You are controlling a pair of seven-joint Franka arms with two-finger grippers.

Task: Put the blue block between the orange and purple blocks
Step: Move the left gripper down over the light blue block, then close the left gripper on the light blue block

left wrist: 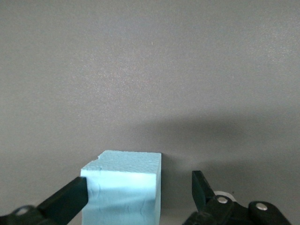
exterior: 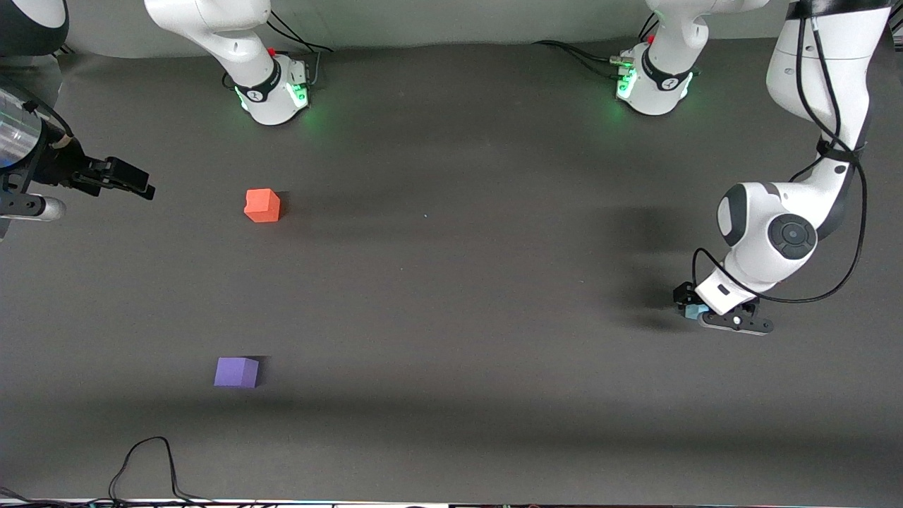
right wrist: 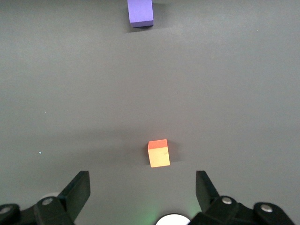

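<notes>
Dark table [exterior: 451,282]: left gripper [left wrist: 140,192] straddles blue block [left wrist: 124,187]

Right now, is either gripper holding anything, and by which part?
Nothing is held. The left gripper stands open around the blue block, one finger apart from its side. The right gripper waits open above the table, over the orange block.

One blue block [left wrist: 123,187], one orange block [exterior: 262,205], one purple block [exterior: 237,372]
</notes>
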